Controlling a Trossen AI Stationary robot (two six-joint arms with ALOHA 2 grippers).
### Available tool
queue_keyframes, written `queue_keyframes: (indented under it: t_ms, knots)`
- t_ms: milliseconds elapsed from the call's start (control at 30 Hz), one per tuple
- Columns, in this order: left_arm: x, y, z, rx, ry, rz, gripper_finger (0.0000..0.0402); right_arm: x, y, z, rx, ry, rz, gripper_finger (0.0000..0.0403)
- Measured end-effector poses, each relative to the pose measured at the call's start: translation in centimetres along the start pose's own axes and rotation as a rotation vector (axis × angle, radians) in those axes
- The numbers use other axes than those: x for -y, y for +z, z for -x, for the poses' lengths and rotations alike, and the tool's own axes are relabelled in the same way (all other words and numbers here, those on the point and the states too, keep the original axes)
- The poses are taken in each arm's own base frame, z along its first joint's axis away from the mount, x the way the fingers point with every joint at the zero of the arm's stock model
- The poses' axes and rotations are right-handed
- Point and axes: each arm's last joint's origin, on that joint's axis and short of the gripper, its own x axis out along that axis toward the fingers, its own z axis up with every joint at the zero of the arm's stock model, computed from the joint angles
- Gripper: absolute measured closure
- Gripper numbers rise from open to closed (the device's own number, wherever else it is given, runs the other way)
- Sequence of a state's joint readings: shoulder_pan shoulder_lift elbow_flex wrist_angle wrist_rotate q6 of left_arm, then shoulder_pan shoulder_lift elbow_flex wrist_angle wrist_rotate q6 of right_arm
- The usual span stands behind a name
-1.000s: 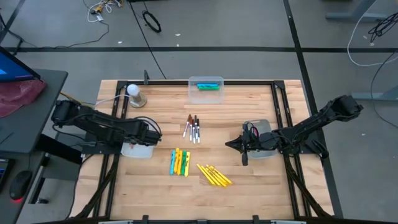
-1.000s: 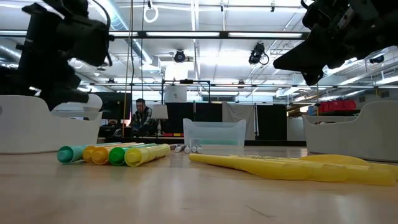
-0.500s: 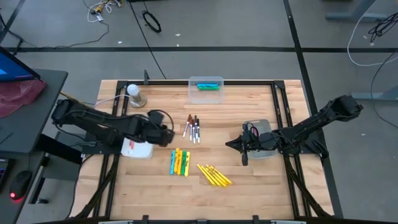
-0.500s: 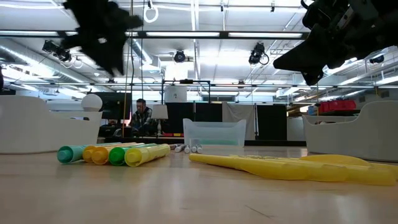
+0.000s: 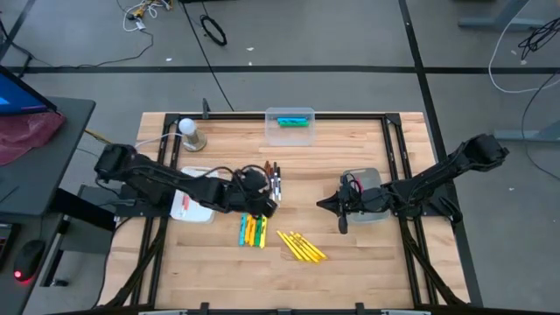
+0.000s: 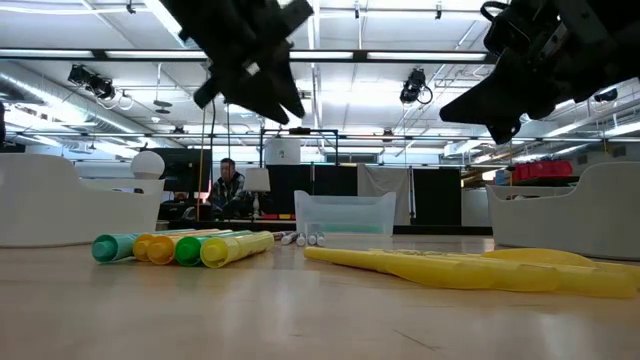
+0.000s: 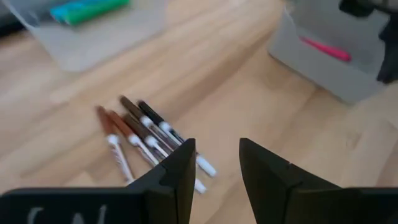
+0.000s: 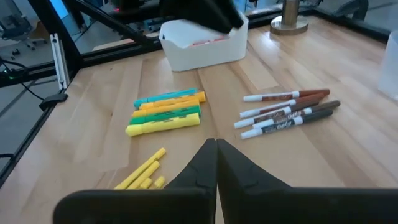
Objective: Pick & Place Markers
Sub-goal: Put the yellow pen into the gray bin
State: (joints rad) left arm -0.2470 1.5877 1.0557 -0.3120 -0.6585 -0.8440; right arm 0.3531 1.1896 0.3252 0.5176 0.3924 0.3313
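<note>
White plastic bin (image 5: 194, 206) sits at the left of the light wooden bench (image 5: 227, 262), red markers inside it. My left arm reaches across it toward centre; my left hand (image 5: 265, 203) hangs above the bench with its two dark fingers (image 7: 180, 171) parted and nothing between them, over the gap between two marker groups. Just beyond it lie the thin white markers with brown and black caps (image 5: 272, 181), side by side and touching. Just nearer the front edge lie the chunky markers (image 5: 252, 228), blue, orange, yellow and green, packed in a row. To their right, the slim yellow markers (image 5: 302, 247) lie in a slanted bundle. At the far edge, centre, a clear plastic tray (image 5: 290, 126) holds a blue and a green marker. Further right, my right hand (image 5: 325, 204) hovers above the bench, fingers pressed together, empty, pointing toward centre. Beneath that arm stands a grey bin (image 5: 365, 203), one pink marker (image 7: 326, 49) inside.
</note>
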Motion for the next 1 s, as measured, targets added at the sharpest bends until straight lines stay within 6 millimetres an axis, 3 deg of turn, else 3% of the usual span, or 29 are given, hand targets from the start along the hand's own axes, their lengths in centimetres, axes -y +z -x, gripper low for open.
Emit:
queue_keyframes:
  t_ms: [233, 467, 700, 1000]
  knots:
    - [2.5, -3.0, -2.5, 0.047, -0.038, 0.007, 0.0273, -0.6, -0.2, -0.5, -0.046, 0.130, -0.041, 0.0388]
    - [3.3, -5.3, -4.8, 0.077, -0.016, -0.005, 0.0273, -3.4, 1.1, -1.6, -0.185, 0.208, 0.038, 0.0323]
    - [3.2, -5.3, -5.3, 0.113, 0.017, -0.075, 0.0273, -5.8, 1.8, -3.6, -0.405, 0.164, 0.187, 0.0246]
    - [3.8, -4.5, -5.3, 0.161, -0.037, -0.205, 0.0273, -8.4, -1.8, -5.9, -0.610, 0.118, 0.244, 0.0205]
